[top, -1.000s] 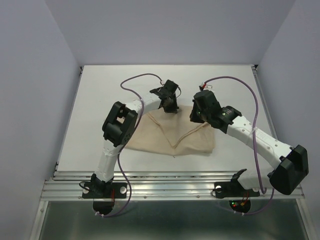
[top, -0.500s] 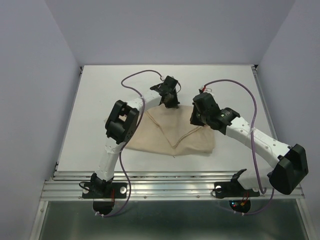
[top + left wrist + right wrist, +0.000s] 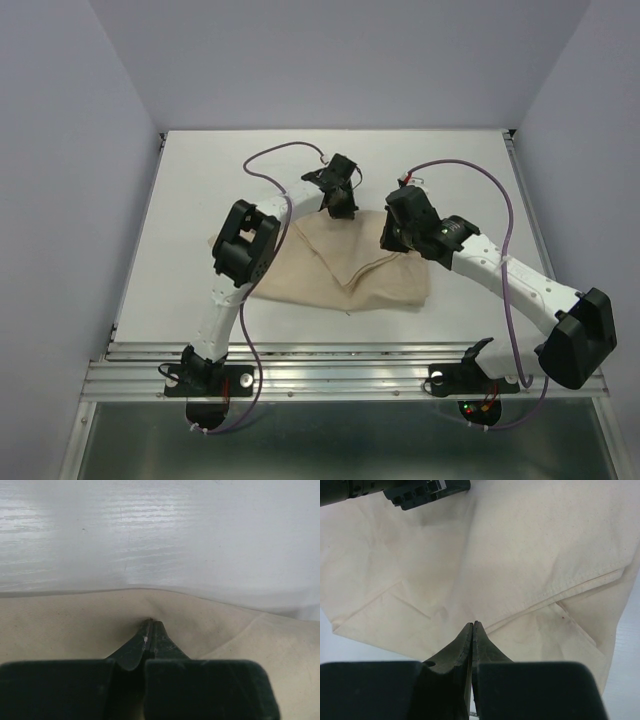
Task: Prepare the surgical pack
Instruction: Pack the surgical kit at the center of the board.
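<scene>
Bright, even light, soft shadows; wrist views blur at their bottom edge.

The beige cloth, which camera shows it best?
The top external view: the folded beige cloth lies there almost whole, only parts hidden under the left arm and right arm. The left wrist view shows just one edge strip; the right wrist view shows folds and hems close up, not the outline.

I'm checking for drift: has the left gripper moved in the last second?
Yes, slightly: the left gripper, jaws shut on the cloth, has shifted toward the far edge of the table.
</scene>
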`<action>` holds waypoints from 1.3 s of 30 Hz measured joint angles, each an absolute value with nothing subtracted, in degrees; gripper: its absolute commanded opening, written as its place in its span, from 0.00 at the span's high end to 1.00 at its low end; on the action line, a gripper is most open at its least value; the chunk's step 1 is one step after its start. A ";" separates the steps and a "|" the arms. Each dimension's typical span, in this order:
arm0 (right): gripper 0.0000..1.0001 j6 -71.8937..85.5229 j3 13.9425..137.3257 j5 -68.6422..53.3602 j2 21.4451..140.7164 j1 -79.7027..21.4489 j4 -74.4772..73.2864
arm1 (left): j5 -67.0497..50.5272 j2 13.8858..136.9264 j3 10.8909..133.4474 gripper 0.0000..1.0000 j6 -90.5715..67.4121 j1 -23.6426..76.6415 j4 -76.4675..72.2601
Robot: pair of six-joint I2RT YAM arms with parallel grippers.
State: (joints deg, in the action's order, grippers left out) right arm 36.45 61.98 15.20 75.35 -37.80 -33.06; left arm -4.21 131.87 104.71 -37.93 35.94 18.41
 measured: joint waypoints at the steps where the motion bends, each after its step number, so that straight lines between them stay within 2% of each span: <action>1: 0.97 36.45 61.98 15.18 75.35 -37.80 -33.06 | -3.77 131.52 104.66 1.00 -37.82 35.94 18.79; 5: 0.97 36.40 61.98 13.80 75.35 -37.80 -33.04 | -2.55 126.72 100.90 1.00 -37.47 36.05 19.55; 9: 0.97 36.45 61.49 11.35 75.35 -37.80 -32.49 | -2.50 116.09 92.71 1.00 -37.54 36.05 19.44; 14: 0.97 36.51 60.03 10.63 75.40 -37.80 -32.27 | -7.03 100.27 75.92 1.00 -39.03 36.36 13.72; 17: 0.96 36.49 60.03 10.66 75.46 -37.80 -32.10 | -9.45 98.50 68.69 1.00 -40.12 38.41 12.40; 21: 0.97 36.49 60.05 10.61 76.01 -37.80 -32.05 | -11.40 100.75 64.82 1.00 -41.41 42.33 11.77; 24: 0.93 36.49 60.05 10.57 76.84 -37.80 -32.05 | -12.23 102.56 64.51 1.00 -42.11 44.66 10.35; 30: 0.80 36.67 60.64 11.05 78.46 -37.80 -32.12 | -13.43 104.51 63.70 1.00 -43.16 46.54 7.05; 31: 0.73 36.77 61.08 11.35 79.24 -37.80 -32.18 | -13.52 104.53 63.24 1.00 -43.29 46.54 6.66; 34: 0.64 37.32 62.17 12.47 81.87 -37.80 -32.16 | -13.50 104.51 62.08 1.00 -43.59 46.54 6.24; 39: 0.61 37.82 62.46 13.23 84.36 -37.82 -32.14 | -12.38 100.73 61.19 1.00 -42.96 46.48 10.24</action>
State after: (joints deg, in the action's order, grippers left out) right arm 37.82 62.46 13.23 84.36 -37.82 -32.14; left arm -12.38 100.73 61.19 -42.96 46.48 10.24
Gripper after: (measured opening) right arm 0.388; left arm 0.025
